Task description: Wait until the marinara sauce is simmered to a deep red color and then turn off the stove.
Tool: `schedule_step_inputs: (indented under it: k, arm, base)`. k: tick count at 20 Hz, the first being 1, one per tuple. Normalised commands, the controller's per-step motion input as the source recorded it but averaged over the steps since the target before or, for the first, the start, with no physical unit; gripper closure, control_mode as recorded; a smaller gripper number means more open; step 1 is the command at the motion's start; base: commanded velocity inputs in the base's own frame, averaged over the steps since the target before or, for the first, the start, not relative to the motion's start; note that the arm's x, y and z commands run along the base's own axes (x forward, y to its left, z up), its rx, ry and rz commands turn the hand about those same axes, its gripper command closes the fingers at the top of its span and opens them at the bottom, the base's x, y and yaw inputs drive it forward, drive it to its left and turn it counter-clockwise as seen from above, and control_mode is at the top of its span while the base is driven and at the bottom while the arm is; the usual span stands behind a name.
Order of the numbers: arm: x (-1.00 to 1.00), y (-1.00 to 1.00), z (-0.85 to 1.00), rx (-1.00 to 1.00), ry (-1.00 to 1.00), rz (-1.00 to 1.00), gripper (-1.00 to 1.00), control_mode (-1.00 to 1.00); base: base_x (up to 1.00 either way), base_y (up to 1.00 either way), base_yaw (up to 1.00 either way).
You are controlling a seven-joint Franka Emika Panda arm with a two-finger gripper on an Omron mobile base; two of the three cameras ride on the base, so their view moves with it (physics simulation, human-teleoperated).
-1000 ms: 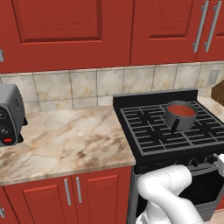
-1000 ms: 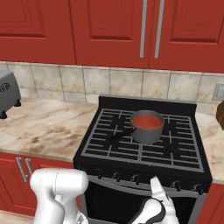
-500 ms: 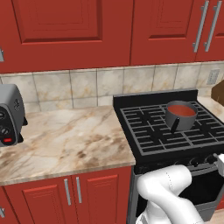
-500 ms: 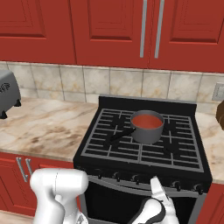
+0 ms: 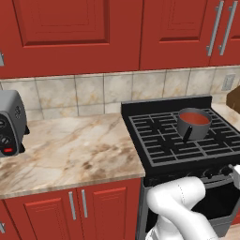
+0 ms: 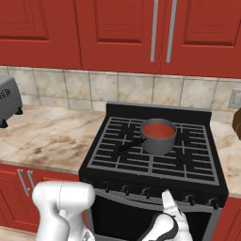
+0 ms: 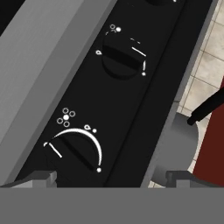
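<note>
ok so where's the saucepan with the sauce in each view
Left base view: the saucepan sits right of centre, on the rear of the stove, handle toward the camera.
Right base view: saucepan near the middle, handle pointing left.
Hand view: its grey wall shows low at the right, dark handle above it.
Shared landmark: the stove's front knob row.
</note>
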Motion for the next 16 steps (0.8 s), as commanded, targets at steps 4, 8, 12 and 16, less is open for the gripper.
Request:
schedule_step_inputs:
  k: [4,8,12,16]
  arm:
    - [0.0,0.0,0.0,0.0,0.0,0.0,-1.0,-1.0]
    - [0.0,0.0,0.0,0.0,0.0,0.0,-1.0,-1.0]
    - [0.0,0.0,0.0,0.0,0.0,0.0,-1.0,-1.0]
    - [0.0,0.0,0.0,0.0,0.0,0.0,-1.0,-1.0]
  base:
    - [0.0,0.0,0.0]
    - [0.0,0.0,0.0]
    - [0.0,0.0,0.0]
    - [0.0,0.0,0.0]
